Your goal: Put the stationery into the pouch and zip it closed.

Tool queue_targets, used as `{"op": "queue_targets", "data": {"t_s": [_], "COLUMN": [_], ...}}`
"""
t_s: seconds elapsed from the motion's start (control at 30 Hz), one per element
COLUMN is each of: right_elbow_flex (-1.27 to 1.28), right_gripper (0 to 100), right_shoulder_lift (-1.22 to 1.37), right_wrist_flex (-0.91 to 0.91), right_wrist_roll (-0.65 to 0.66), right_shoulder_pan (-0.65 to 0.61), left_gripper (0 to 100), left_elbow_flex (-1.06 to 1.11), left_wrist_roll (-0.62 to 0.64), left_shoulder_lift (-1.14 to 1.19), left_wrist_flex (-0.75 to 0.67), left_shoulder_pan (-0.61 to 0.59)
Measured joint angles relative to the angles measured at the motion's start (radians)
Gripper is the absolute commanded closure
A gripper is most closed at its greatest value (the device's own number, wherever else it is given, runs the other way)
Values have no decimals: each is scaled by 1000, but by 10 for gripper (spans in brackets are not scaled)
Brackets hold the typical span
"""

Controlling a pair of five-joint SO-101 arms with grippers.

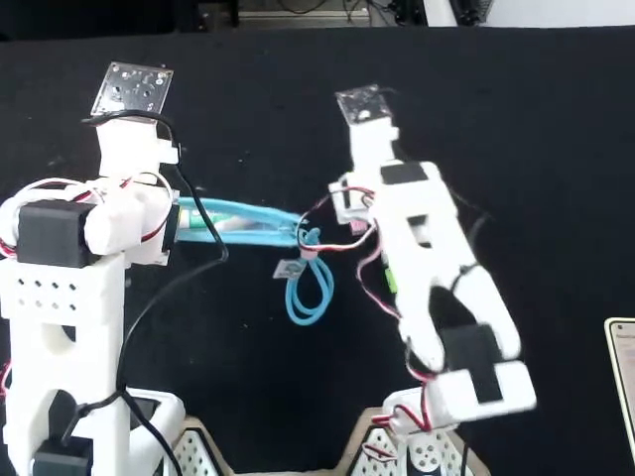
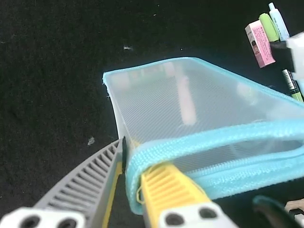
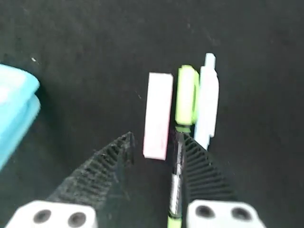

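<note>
A big black table [image 1: 546,149] holds everything. Two white arms stand side by side on it, the left arm [image 1: 69,297] and the right arm [image 1: 427,248]. The see-through pouch [image 2: 190,109] with blue edges is next in size. It sits between the two arms, and one end is lifted up by the left claw [image 2: 133,159]. That claw is squeezed tight on the blue zip edge at the pouch's end, with its grey finger on one side and its yellow finger [image 2: 166,190] on the other. The two blue zip edges look apart there. A blue loop [image 1: 308,293] hangs from the other end of the pouch and lies on the table. Some of the stationery is outside the pouch, lying on the table near that end and under the right arm. The right claw [image 3: 157,138] hangs low over it with its two black fingers part way open, and it has hold of nothing. The pink eraser [image 3: 158,114] lies with one end between the fingertips. The green marker [image 3: 187,95] lies just beside the eraser, and the white pen [image 3: 207,104] lies just beside the marker. A thin pen [image 3: 175,185] runs along the inside of one black finger [image 3: 204,171].
</note>
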Motion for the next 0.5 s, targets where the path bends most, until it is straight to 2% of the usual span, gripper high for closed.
{"op": "queue_targets", "data": {"t_s": [0.4,0.5], "right_elbow_flex": [-318,-370], "right_gripper": [855,921], "right_shoulder_lift": [388,473], "right_wrist_flex": [0,-2], "right_wrist_roll": [0,0], "right_shoulder_pan": [-6,-11], "left_gripper": [970,970], "left_elbow_flex": [0,0], "left_wrist_roll": [0,0], "left_shoulder_lift": [0,0], "left_wrist_flex": [0,0], "left_shoulder_pan": [0,0]}}
